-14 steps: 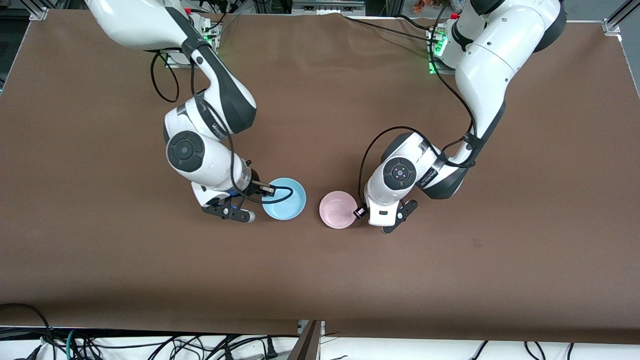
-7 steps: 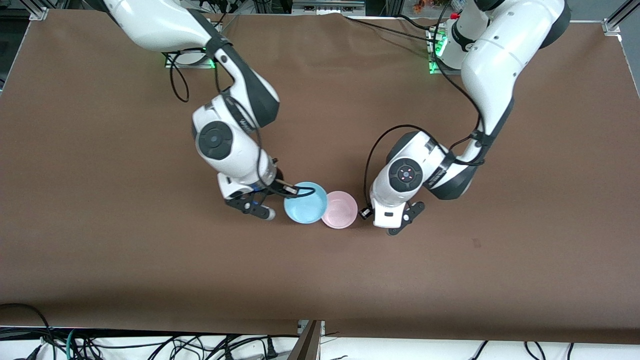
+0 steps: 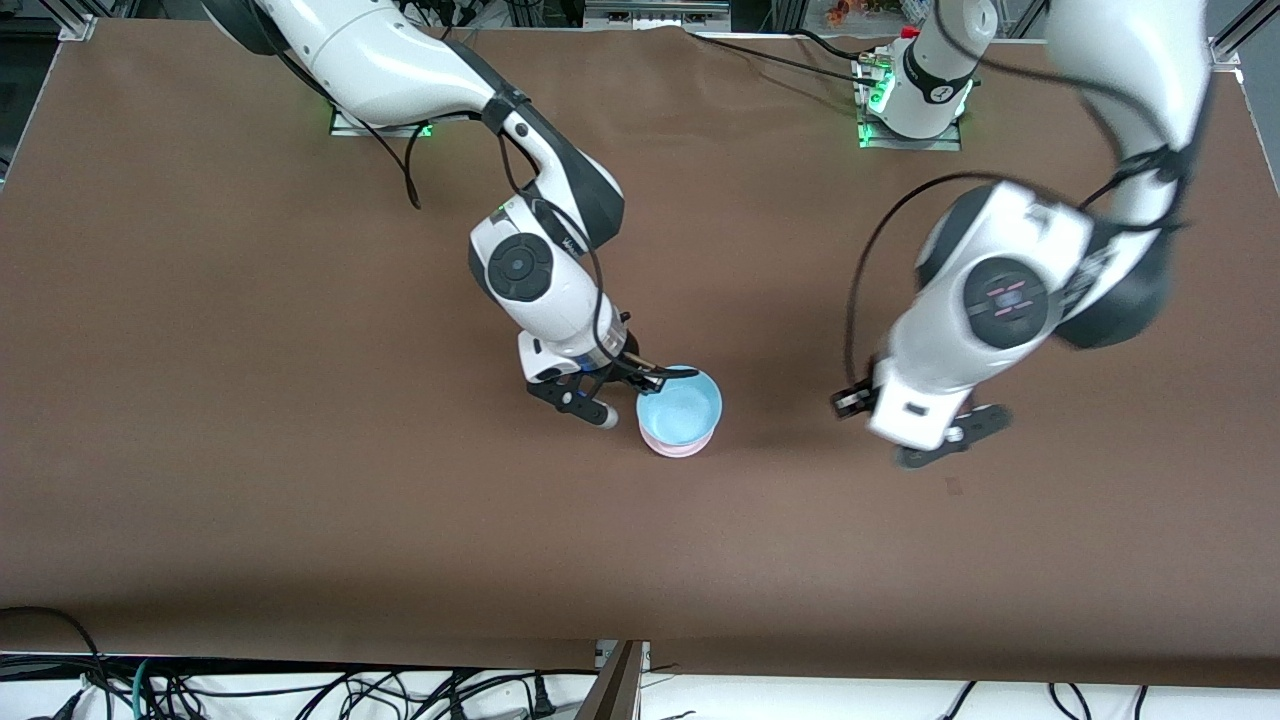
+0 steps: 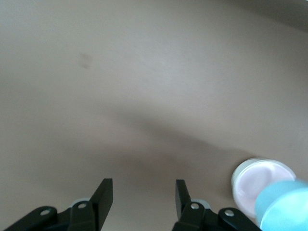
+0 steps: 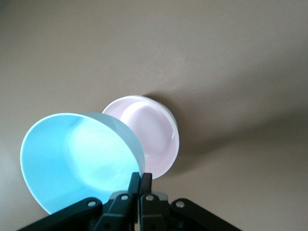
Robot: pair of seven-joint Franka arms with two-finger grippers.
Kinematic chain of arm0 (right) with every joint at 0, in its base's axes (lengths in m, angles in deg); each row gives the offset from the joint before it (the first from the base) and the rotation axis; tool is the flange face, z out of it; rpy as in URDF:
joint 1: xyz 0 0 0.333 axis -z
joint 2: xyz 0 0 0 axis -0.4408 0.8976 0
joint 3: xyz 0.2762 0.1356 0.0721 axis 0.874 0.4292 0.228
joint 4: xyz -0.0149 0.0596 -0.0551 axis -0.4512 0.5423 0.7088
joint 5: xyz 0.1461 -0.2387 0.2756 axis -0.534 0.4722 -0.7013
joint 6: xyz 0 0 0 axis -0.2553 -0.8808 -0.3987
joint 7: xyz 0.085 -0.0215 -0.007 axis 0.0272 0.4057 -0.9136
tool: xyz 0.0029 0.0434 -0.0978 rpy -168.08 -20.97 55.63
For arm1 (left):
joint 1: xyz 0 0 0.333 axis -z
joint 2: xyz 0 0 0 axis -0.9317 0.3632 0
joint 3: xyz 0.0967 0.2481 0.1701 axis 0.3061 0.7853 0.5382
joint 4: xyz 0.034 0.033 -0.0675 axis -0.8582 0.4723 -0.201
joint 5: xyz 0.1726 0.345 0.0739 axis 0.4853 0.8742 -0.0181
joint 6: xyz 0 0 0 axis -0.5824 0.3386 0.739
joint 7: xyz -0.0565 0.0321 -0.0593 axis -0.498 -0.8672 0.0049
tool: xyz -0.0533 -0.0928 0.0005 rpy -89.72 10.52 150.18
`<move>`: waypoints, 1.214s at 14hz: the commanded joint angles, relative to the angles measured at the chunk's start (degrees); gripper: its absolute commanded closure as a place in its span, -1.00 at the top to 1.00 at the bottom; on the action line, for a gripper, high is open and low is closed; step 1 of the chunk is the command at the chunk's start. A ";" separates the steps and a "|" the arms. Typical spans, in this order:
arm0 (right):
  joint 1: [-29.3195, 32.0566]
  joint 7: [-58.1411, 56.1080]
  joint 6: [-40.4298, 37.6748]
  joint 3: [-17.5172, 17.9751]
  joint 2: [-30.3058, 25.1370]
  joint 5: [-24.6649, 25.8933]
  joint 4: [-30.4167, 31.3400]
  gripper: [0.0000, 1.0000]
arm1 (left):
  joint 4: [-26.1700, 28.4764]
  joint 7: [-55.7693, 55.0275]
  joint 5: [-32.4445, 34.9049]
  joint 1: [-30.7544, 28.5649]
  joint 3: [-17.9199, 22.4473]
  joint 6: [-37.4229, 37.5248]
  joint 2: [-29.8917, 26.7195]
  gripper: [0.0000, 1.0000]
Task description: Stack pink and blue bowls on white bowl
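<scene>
My right gripper (image 3: 645,392) is shut on the rim of the light blue bowl (image 3: 685,405) and holds it tilted just over the pale pink bowl (image 3: 672,447). In the right wrist view, the gripper (image 5: 140,175) pinches the blue bowl (image 5: 77,159) beside the pink bowl (image 5: 147,130). The pink bowl sits nested in the white bowl, of which only a thin rim (image 5: 176,129) shows. My left gripper (image 3: 945,440) is open and empty, raised over bare table toward the left arm's end. In the left wrist view, the open gripper (image 4: 142,185) is apart from the pink bowl (image 4: 262,180).
The brown table cloth (image 3: 300,500) carries only the bowl stack near its middle. Cables hang along the table's edge nearest the front camera (image 3: 200,690).
My right gripper carried the blue bowl toward the left arm's end until it came over the pink bowl. My left gripper moved up and away from the pink bowl toward its own end.
</scene>
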 commanded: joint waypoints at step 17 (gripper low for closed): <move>-0.64 -2.03 -0.98 -1.28 6.22 0.90 -3.69 -1.00 | 5.70 35.92 -0.34 -9.50 -0.23 11.74 -15.39 0.26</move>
